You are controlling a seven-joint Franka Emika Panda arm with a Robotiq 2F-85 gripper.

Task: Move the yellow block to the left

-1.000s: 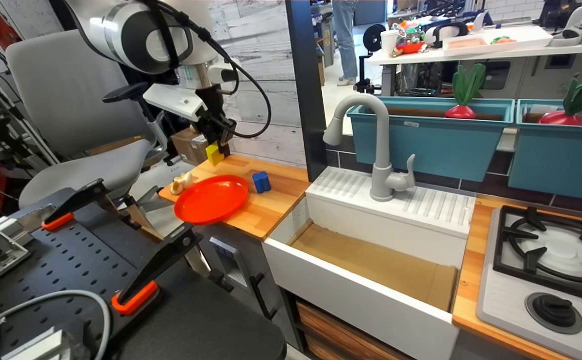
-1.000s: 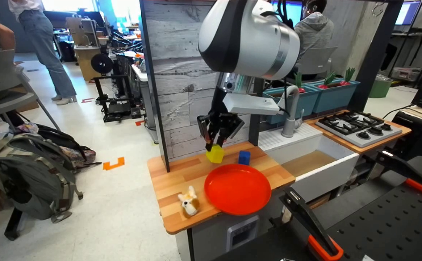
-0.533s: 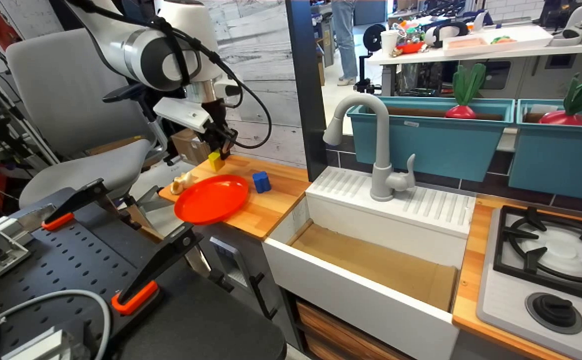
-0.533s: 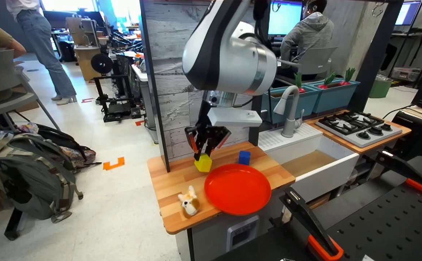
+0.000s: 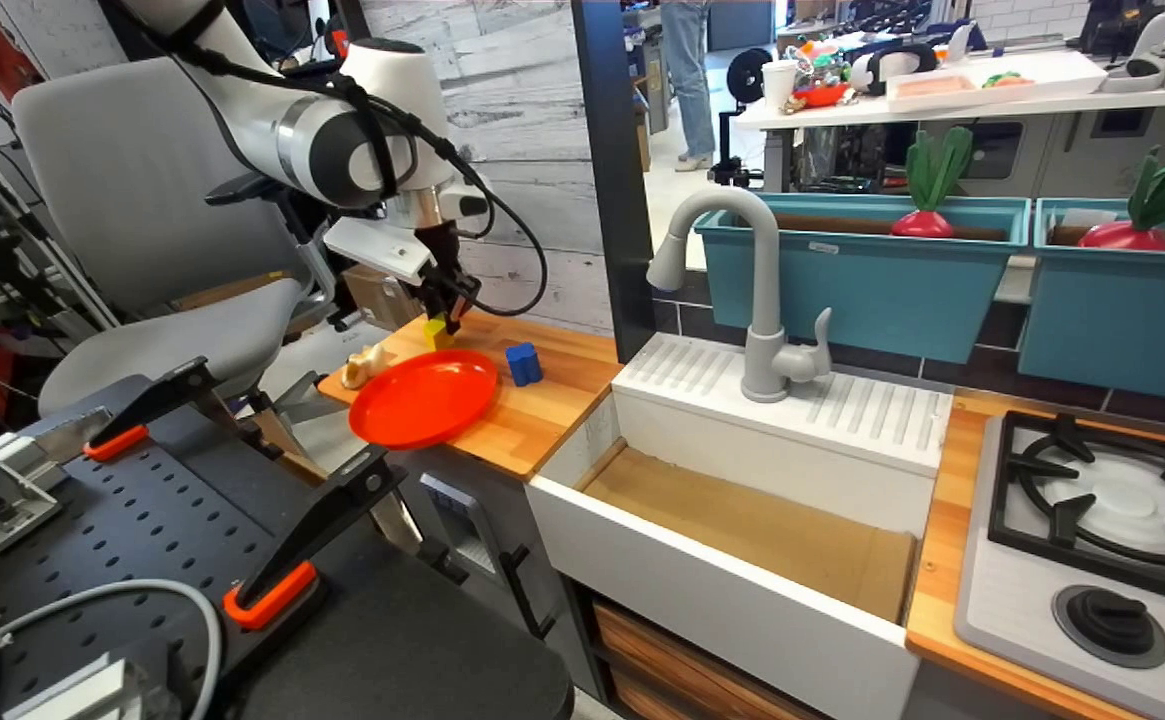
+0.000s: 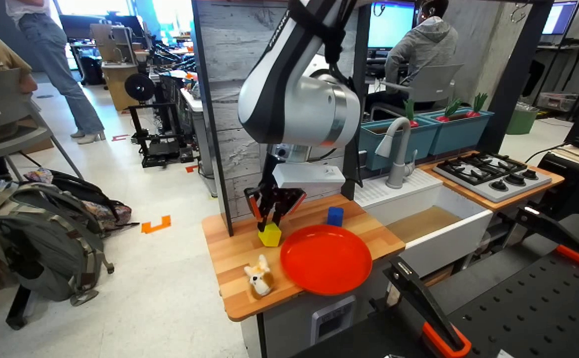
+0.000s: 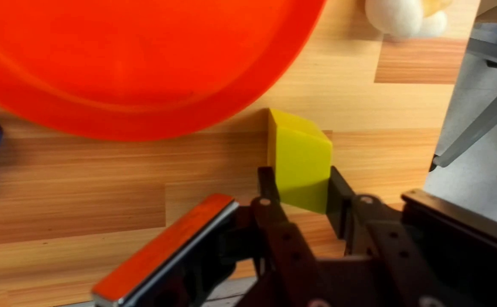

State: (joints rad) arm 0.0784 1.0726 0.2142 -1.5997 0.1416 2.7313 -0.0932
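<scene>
The yellow block [image 7: 303, 166] is held between the two black fingers of my gripper [image 7: 301, 187] in the wrist view. It also shows in both exterior views, as the yellow block [image 5: 437, 334] and the yellow block [image 6: 270, 235] under the gripper [image 6: 269, 223]. The block is low over the wooden counter [image 6: 247, 248], beside the plate's rim and near the plush toy. I cannot tell whether its underside touches the wood. The fingers cover part of its sides.
An orange-red plate [image 6: 326, 259] lies beside the block. A blue block [image 6: 335, 216] stands behind the plate. A small white and brown plush toy [image 6: 259, 278] sits near the counter's end. A wood-grain wall [image 6: 239, 164] rises behind. The sink [image 5: 722, 570] adjoins the counter.
The arm has come down with the yellow block in the gripper. In an exterior view the block has moved left and lower, toward the counter and the plush toy. Plate, blue block and toy stay put.
</scene>
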